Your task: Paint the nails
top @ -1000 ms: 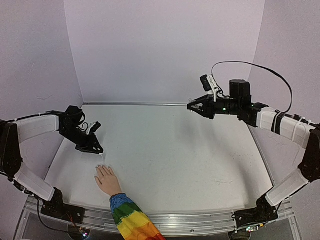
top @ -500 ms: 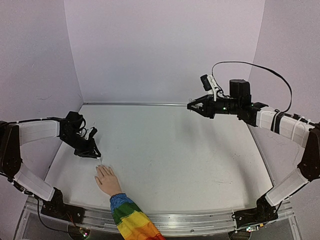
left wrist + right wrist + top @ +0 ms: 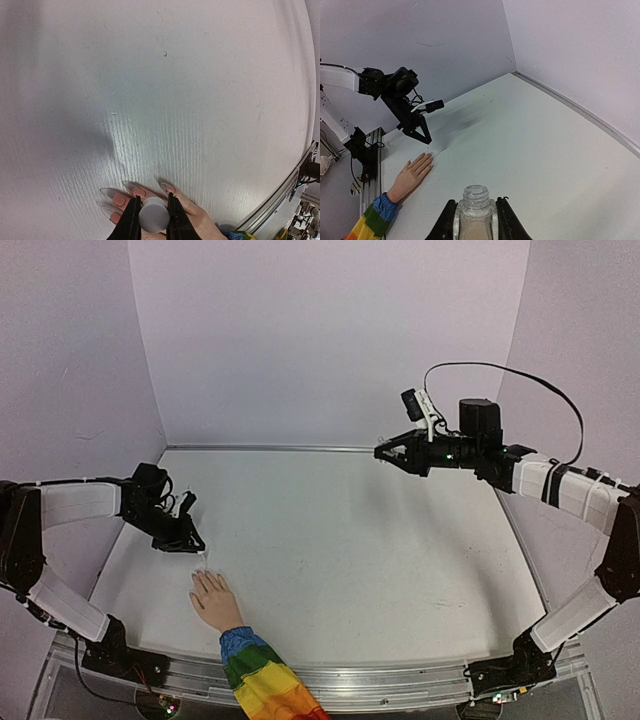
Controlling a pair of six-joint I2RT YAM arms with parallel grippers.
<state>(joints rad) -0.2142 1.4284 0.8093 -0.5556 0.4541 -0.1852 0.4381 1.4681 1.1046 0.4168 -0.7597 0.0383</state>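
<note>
- Nails (image 3: pixel 131 189): pale, long and clear at the tips, on the fingers of a small skin-coloured mannequin hand (image 3: pixel 212 598).
- The hand lies palm down on the white worktop (image 3: pixel 340 540), at about 7 o'clock in the overhead view. Its fingers point toward 11 o'clock.
- A rainbow-striped sleeve (image 3: pixel 262 680) covers the wrist and runs off toward 5 o'clock, over the near rail.
- Left gripper (image 3: pixel 195 545): low over the worktop, just at 11 o'clock of the fingertips. Its jaws are pinched on a small round whitish cap (image 3: pixel 153 219).
- In the left wrist view the cap sits right over the fingers, with nails showing on either side of the jaws.
- A thin pale stem (image 3: pixel 429 149) hangs from the cap down to the fingertips. Whether its end touches a nail, cannot tell.
- Right gripper (image 3: pixel 383 452): raised clear of the worktop at about 2 o'clock, pointing toward 9 o'clock, well apart from the hand.
- Its jaws are pressed on a small clear bottle (image 3: pixel 476 212), which is upright, with the neck open and no cap on it.
- Pale lilac walls (image 3: pixel 330 340) close the worktop at 9, 12 and 3 o'clock.
</note>
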